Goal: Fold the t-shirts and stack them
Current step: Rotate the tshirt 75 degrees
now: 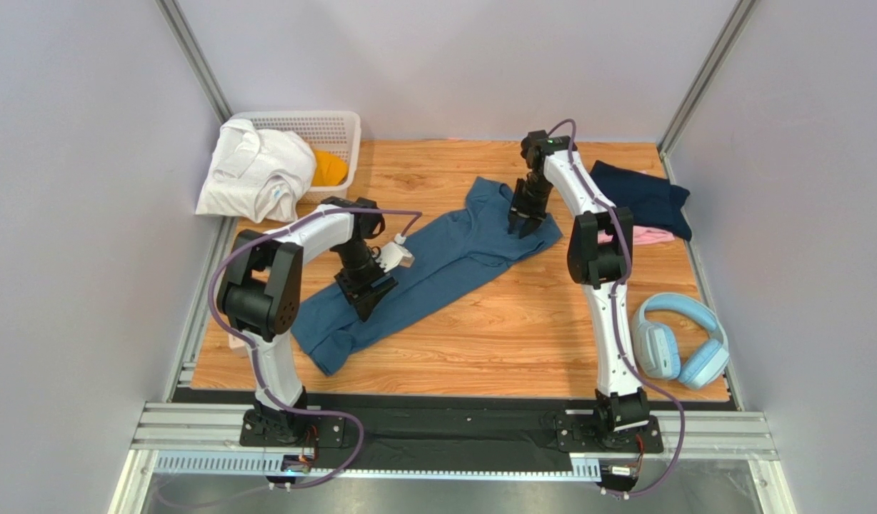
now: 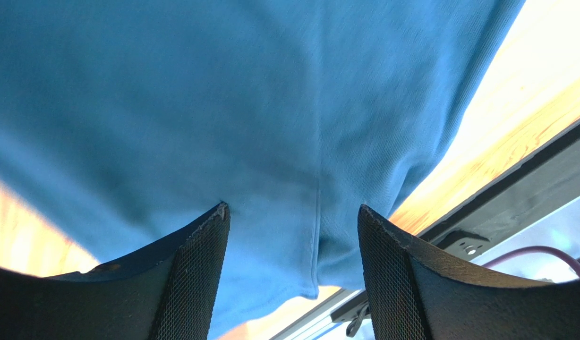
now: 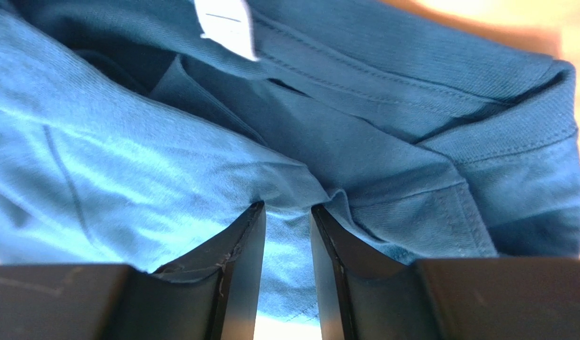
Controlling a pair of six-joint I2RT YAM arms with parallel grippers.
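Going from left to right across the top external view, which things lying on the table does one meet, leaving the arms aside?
white garment → slate-blue t-shirt → navy t-shirt → light-blue headphones

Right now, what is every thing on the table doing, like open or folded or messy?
Teal-blue t-shirt: folded lengthwise into a long strip, wrinkled.
Navy t-shirt: folded, far right.
Pink t-shirt: only an edge shows.
White garment: crumpled, draped over basket edge.
Orange garment: bunched in basket.
Headphones: lying flat.
Left gripper: open above cloth.
Right gripper: jaws narrow, cloth bunched at tips; grip unclear.
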